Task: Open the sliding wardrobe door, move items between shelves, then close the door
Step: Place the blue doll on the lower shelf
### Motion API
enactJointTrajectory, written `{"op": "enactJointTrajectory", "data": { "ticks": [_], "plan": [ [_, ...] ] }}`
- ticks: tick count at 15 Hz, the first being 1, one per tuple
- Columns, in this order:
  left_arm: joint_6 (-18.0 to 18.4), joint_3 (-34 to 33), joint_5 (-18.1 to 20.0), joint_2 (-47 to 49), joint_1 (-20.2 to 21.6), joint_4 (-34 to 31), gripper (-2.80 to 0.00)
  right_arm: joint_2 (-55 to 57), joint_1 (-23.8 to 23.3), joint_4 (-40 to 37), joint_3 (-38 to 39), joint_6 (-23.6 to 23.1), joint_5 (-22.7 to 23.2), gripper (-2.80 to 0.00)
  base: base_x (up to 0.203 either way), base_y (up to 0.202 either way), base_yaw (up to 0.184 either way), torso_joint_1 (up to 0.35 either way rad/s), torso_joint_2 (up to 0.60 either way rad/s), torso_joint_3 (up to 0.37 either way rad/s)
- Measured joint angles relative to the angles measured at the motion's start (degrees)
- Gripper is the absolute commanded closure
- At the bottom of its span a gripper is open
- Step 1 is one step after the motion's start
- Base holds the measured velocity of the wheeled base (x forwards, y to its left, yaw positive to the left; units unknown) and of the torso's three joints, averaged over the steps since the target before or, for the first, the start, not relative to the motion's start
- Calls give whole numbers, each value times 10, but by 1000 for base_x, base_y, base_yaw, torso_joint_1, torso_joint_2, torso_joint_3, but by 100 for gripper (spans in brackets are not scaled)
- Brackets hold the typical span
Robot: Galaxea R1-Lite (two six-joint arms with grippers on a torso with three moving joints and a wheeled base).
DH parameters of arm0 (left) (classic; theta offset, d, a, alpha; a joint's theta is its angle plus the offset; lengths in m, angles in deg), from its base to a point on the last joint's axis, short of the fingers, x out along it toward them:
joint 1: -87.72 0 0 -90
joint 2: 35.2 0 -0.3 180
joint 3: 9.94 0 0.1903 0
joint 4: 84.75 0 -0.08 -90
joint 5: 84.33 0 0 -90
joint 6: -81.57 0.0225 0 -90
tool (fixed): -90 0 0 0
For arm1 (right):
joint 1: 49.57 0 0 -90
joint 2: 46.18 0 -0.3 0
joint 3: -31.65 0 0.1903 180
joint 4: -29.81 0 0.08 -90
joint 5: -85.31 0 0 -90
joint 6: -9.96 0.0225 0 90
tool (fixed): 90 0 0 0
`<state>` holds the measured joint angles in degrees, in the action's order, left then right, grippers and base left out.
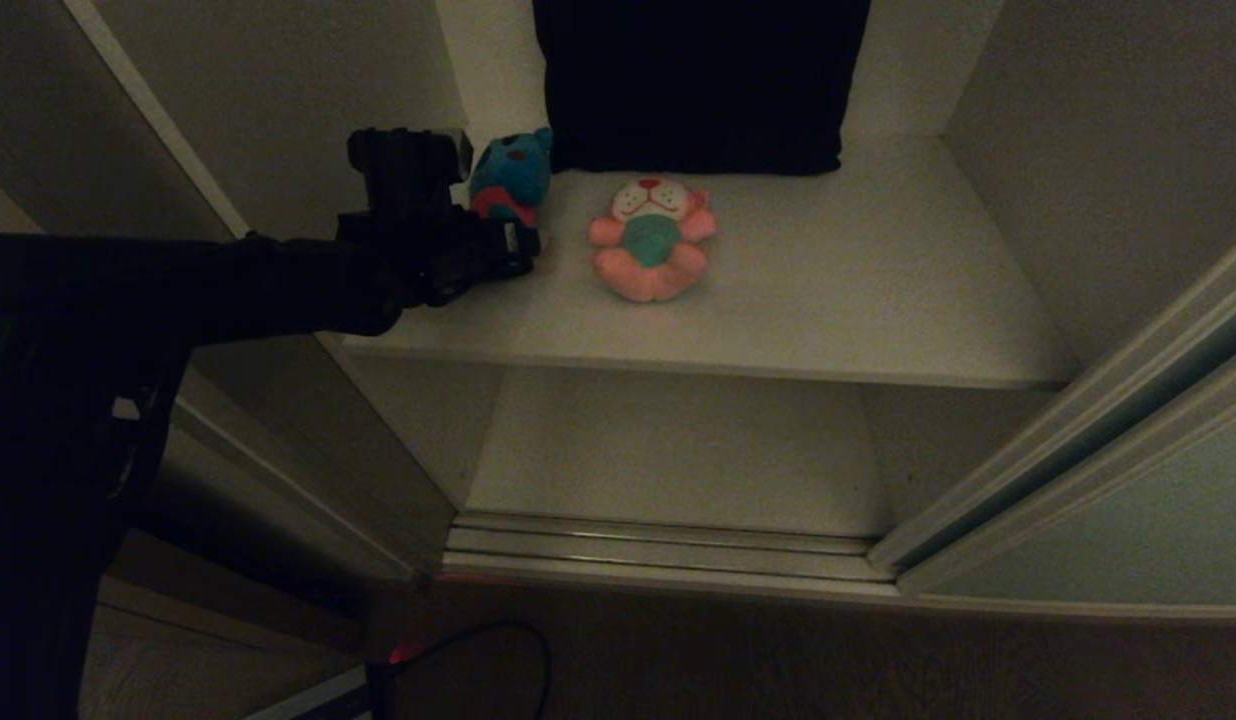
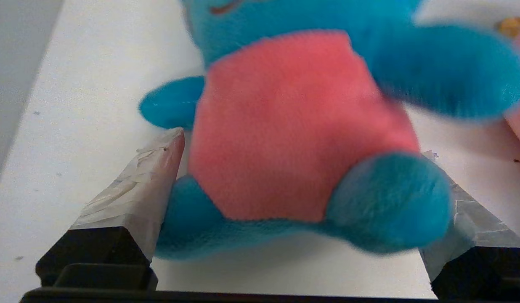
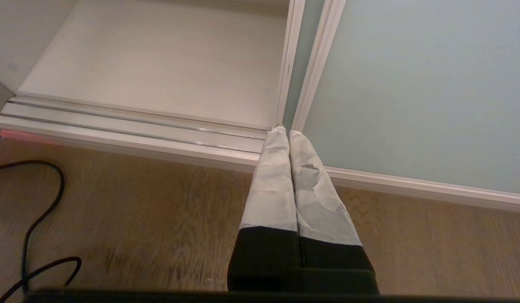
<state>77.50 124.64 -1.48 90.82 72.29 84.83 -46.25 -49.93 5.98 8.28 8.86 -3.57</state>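
Observation:
The blue plush toy with a red belly (image 1: pixel 513 180) sits at the back left of the upper shelf (image 1: pixel 858 290). My left gripper (image 1: pixel 508 245) reaches in from the left and stands open. In the left wrist view the blue toy (image 2: pixel 293 126) fills the space between the taped fingers (image 2: pixel 155 181), low on its body. The pink toy with a teal shirt (image 1: pixel 651 240) lies face up just to the right. The lower shelf (image 1: pixel 678 450) is bare. The sliding wardrobe door (image 1: pixel 1128 520) is pushed to the right. My right gripper (image 3: pixel 285 131) hangs shut over the wooden floor by the door (image 3: pixel 411 84).
A big dark cushion (image 1: pixel 698 80) leans against the back wall behind the toys. The ribbed floor track (image 1: pixel 658 550) runs along the wardrobe's front. A black cable (image 1: pixel 498 640) lies on the floor. The wardrobe's left wall (image 1: pixel 278 100) stands close beside my left arm.

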Motion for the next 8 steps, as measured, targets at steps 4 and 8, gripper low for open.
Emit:
{"op": "enactJointTrajectory", "data": {
  "ticks": [4,8],
  "plan": [
    [-4,0,4,6,0,-1,0,0,0,0,0,0,0,0,0,0,0,0,0,0],
    [-2,0,13,6,-1,11,0,0,0,0,0,0,0,0,0,0,0,0,0,0]
  ]
}}
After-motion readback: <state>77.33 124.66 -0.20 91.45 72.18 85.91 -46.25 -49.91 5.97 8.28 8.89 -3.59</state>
